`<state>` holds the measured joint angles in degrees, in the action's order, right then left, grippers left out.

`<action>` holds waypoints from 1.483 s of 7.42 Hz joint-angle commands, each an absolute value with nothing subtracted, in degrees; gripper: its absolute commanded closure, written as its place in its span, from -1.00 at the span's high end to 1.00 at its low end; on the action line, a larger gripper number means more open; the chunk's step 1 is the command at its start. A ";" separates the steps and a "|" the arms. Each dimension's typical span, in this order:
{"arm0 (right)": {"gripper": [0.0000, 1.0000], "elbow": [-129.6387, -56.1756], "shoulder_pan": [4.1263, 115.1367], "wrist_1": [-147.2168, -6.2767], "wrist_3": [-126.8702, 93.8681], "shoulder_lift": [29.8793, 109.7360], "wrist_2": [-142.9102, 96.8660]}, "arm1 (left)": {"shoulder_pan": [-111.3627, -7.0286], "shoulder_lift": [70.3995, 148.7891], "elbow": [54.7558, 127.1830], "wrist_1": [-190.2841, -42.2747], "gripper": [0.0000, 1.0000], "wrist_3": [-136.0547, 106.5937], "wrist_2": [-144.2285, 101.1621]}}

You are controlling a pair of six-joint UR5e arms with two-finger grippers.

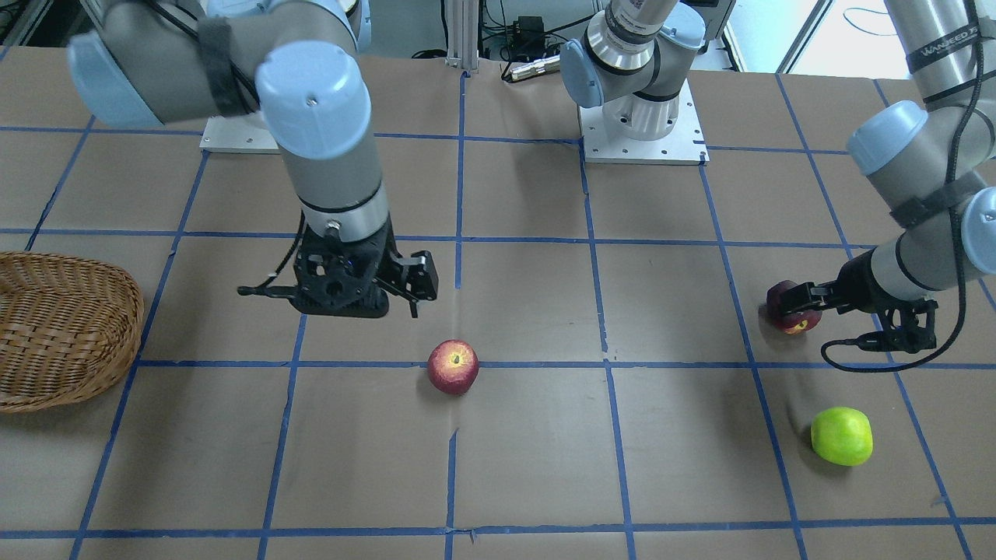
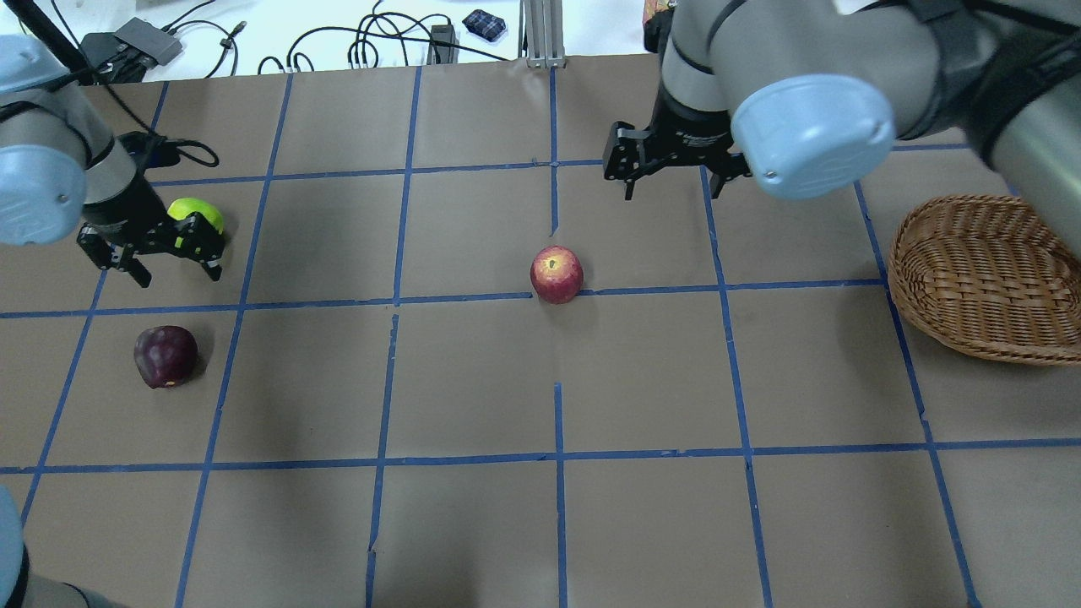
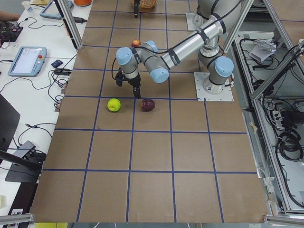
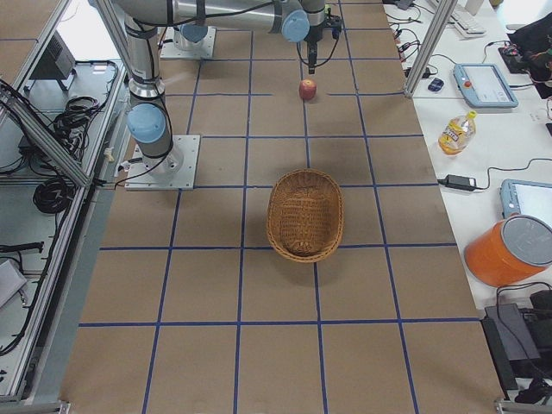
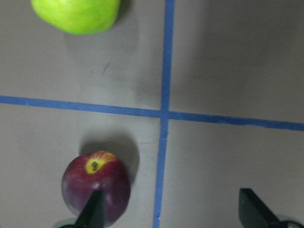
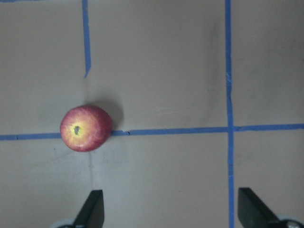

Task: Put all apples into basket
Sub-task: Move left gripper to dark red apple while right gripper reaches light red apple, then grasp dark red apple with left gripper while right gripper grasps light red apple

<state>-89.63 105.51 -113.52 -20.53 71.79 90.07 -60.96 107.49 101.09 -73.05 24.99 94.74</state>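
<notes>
Front view: the right arm bends steeply down, wrist upright. The right gripper (image 1: 377,299) hangs with its jaws apart over the brown paper table (image 1: 529,467), which is gridded with blue tape. A round, glossy red apple (image 1: 453,366) lies just in front of it. A shallow woven wicker basket (image 1: 62,334) sits at the far left edge. The left arm reaches low at the right, and the left gripper (image 1: 794,299) overlaps a dark maroon apple (image 1: 792,320). A smooth green apple (image 1: 841,435) lies nearby.

Overhead view: the left gripper points down, spread open, between the green and maroon apples. All three apples rest on the table, well apart from the basket.

Left wrist view: one dark fingertip (image 5: 92,213) overlaps the maroon apple's edge; whether they touch, I cannot tell.

Right wrist view: the fingertips (image 6: 92,209) are spread wide, and the red apple lies on a tape line.
</notes>
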 commanded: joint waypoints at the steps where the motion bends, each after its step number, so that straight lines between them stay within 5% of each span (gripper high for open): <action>1: 1.00 -89.21 111.16 -125.11 -29.34 62.26 93.22 | -58.62 108.63 103.18 -72.42 1.00 27.25 95.18; 9: 1.00 -89.82 111.53 -126.65 -27.51 55.72 91.58 | -56.69 111.80 108.72 -63.37 0.99 30.85 95.45; 11: 0.46 -89.82 111.53 -126.47 -24.88 55.81 91.06 | -56.69 110.92 109.07 -64.15 -0.15 30.85 95.10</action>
